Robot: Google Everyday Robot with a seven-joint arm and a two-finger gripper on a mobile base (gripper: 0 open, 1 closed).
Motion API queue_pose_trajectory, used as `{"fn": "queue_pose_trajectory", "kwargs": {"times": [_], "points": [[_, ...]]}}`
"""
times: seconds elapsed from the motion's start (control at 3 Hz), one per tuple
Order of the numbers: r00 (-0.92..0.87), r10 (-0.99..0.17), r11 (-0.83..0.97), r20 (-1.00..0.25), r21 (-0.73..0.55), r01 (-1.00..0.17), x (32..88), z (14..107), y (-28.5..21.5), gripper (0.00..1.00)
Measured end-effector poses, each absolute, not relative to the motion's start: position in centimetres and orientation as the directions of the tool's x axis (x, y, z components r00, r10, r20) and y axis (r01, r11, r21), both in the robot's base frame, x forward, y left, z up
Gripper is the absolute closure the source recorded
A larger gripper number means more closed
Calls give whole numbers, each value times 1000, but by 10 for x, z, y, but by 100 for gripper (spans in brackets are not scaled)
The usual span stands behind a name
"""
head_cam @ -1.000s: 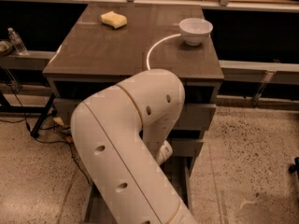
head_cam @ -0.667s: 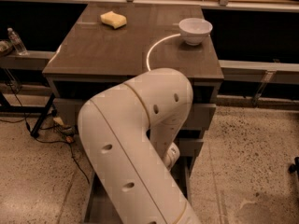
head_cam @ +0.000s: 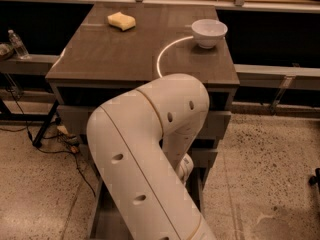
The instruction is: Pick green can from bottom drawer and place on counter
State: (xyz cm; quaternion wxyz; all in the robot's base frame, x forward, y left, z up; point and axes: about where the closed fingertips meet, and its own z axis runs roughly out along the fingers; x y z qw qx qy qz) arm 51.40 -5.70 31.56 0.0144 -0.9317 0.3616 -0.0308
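Observation:
My white arm (head_cam: 150, 159) fills the middle of the camera view and bends down in front of the cabinet. Its wrist (head_cam: 184, 168) reaches into the open bottom drawer (head_cam: 99, 219), of which only the left wall, part of the right wall and a strip of grey floor show. The gripper is hidden behind the arm, down in that drawer. The green can is hidden as well. The counter (head_cam: 120, 54) is the glossy grey-brown cabinet top with a thin white arc, just beyond the arm's elbow.
A white bowl (head_cam: 209, 32) stands at the counter's back right and a yellow sponge (head_cam: 121, 20) at the back left. A clear water bottle (head_cam: 17, 44) stands on the left ledge. Cables (head_cam: 60, 144) lie on the floor at the left.
The arm's elbow has shifted a little to the right and upward. The bowl and sponge have not moved.

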Motion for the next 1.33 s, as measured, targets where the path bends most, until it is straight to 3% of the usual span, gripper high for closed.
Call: {"fn": "queue_pose_trajectory", "kwargs": {"times": [0.67,1.0,1.33], "points": [[699,-696,-712,161,-33,-701,517,406,-83,100],[646,-736,-671,202,-100,-734,517,470,-105,100],[647,-735,-673,202,-95,-734,516,468,-105,100]]}}
